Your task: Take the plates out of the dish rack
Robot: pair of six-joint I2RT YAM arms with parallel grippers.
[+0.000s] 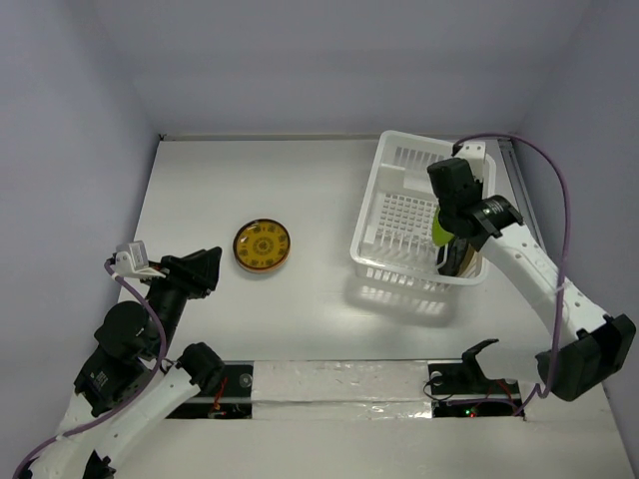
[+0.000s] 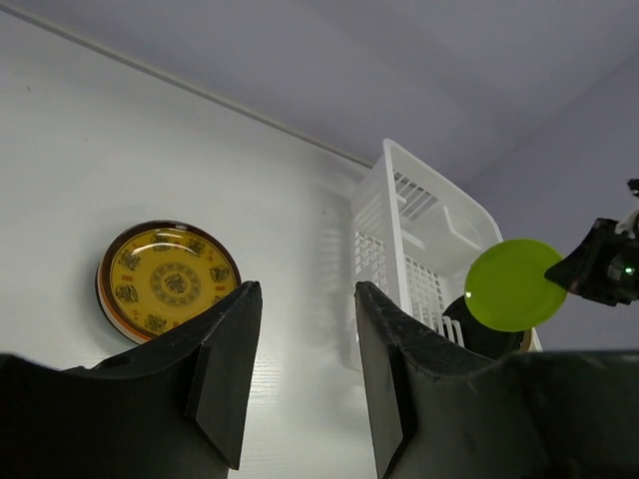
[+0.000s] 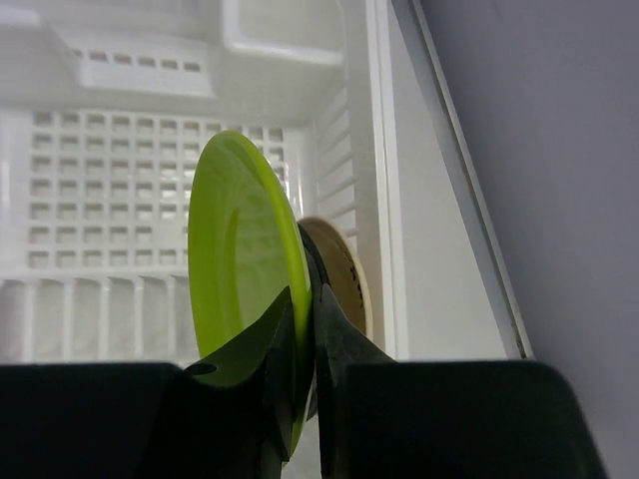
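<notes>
While the right jaws pinch shut on the rim of the lime green plate [image 3: 240, 259], they hold it upright, on edge, over the right side of the dish rack [image 1: 399, 215]. From the left wrist view this plate shows as a full disc, higher than the dark-edged plate beneath it. That other 1, a tan plate [image 3: 341, 279], stands on edge in the rack just behind the lime green plate, close against the rack's right wall near its near corner. Whether more plates hide behind it cannot be told. All that shows of the rest of the rack's interior is white grid floor and slotted walls. An orange plate [image 1: 263, 245] with a yellow patterned centre lies flat on the tabletop [image 1: 319, 319], well apart from the rack on its left. The left jaws stand wide apart with nothing between them, high above the tabletop and pointed toward the orange plate without touching it.
</notes>
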